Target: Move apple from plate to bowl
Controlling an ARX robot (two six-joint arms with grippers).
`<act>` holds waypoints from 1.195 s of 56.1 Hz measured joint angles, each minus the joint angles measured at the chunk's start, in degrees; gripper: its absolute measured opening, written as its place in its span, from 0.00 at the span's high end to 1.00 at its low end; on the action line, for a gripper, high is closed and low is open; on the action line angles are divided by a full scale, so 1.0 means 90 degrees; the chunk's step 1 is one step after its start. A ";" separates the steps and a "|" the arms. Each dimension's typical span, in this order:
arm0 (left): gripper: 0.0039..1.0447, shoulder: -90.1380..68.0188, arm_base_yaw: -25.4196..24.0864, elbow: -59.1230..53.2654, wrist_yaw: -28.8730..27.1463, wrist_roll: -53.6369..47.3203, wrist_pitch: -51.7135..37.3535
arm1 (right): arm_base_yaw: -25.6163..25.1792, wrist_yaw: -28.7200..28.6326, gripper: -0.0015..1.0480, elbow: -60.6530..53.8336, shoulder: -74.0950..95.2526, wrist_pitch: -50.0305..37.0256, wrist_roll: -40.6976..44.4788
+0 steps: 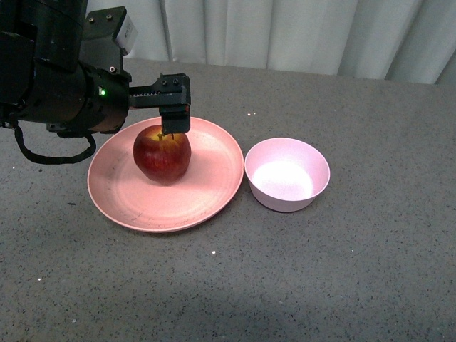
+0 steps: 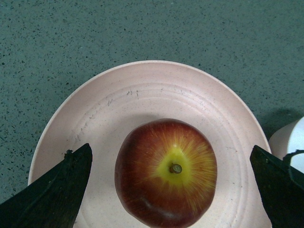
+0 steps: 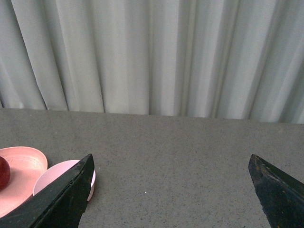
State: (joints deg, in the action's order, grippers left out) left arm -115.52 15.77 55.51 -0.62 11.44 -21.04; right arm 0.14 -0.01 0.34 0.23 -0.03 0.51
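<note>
Two containers in the front view, on a grey speckled tabletop [image 1: 335,278]. The wide, shallow, salmon-pink round plate [image 1: 214,203] holds one round dark red apple [image 1: 162,155], seated a little toward the plate's far side. The small, deep, pale pink bowl [image 1: 286,202] stands just beside the plate's rim on the robot's right; I cannot tell whether they touch. The bowl's whitish inside shows bare. The black left gripper [image 1: 174,130] hangs directly over the apple on the plate, its tip close to the stem end. Jaw spread unreadable from here. Pale pleated curtain [image 1: 285,35] beyond the plate's far side.

Left wrist view, looking straight down on the plate [image 2: 156,90]. The apple [image 2: 166,173] sits on the ringed floor of the plate: dark red skin, yellow patch with fine streaks fanning out from a short brown stem, stem pointing up. The left pincer is spread wide, one dark finger [image 2: 52,192] on each side of the apple, both clear of it, gripping nothing. A bit of bowl wall [image 2: 287,142] peeks past the plate's rim.

Right wrist view. The right gripper [image 3: 171,159] is also wide apart, with only tabletop between its fingers [image 3: 64,199], well off from the plate [image 3: 21,173]. A sliver of apple [image 3: 3,173] shows on the plate, and the bowl [image 3: 50,178] is next to the plate.
</note>
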 joint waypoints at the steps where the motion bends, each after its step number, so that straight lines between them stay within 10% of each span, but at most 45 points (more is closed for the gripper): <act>1: 0.06 -0.0024 0.0000 0.0015 -0.0005 0.0000 0.0010 | 0.0000 0.0000 0.09 0.0000 0.0000 0.0000 0.0000; 34: 0.06 -0.0457 0.0002 0.0097 0.0100 -0.0024 0.0182 | 0.0000 0.0000 0.09 0.0000 0.0000 0.0000 0.0000; 42: 0.29 -0.0510 0.0039 0.0097 0.0124 -0.0075 0.0185 | 0.0000 0.0000 0.09 0.0000 0.0000 0.0000 0.0000; 67: 0.32 -0.0034 0.0619 0.0100 0.0425 0.0078 0.0034 | 0.0000 0.0000 0.09 0.0000 0.0000 0.0000 0.0002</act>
State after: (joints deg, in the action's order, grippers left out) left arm -115.83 21.34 56.40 3.20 12.14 -20.73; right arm 0.14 -0.01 0.34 0.23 -0.03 0.54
